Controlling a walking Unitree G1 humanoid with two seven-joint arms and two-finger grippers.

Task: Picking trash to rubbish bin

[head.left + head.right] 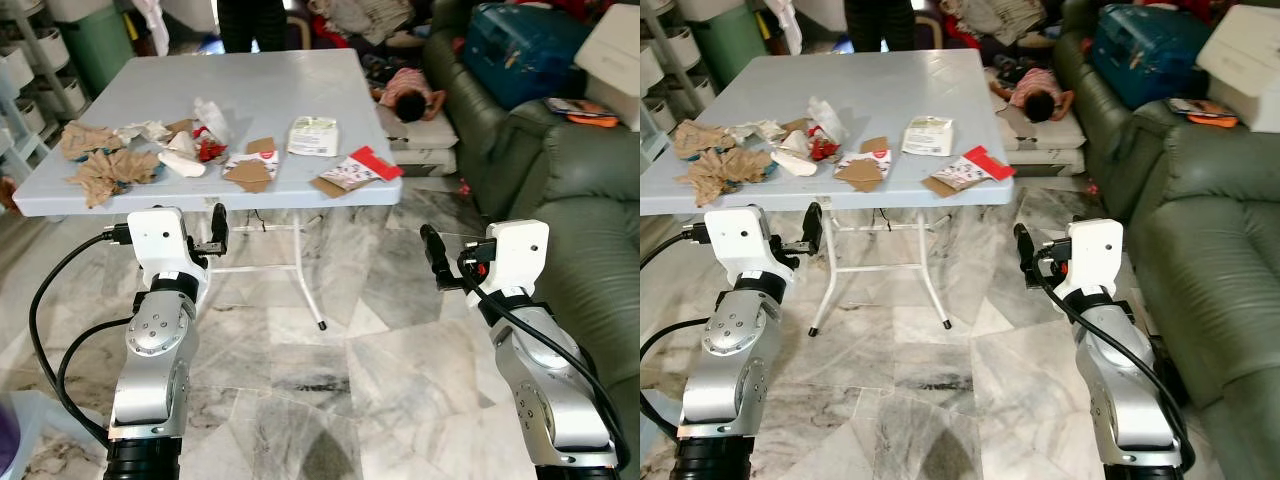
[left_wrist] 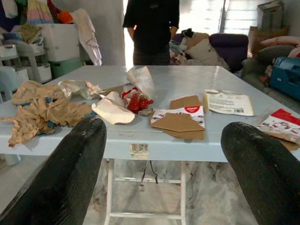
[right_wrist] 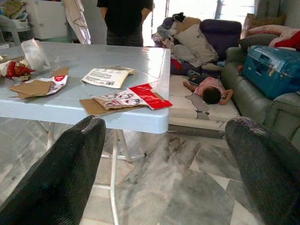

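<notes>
The trash lies scattered on the pale blue table (image 1: pixel 300 100): crumpled brown paper (image 1: pixel 105 165) at the left, a red-and-white packet (image 1: pixel 352 170) near the right front edge. The left gripper (image 1: pixel 218 232) and right gripper (image 1: pixel 432 256), jaws apart, hang short of the table (no bin visible). Best step closer, then take the nearest edge piece.

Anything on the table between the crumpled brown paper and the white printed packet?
Yes, in the left eye view: between crumpled brown paper and white printed packet lie white wrappers, red wrapper and cardboard pieces.
</notes>
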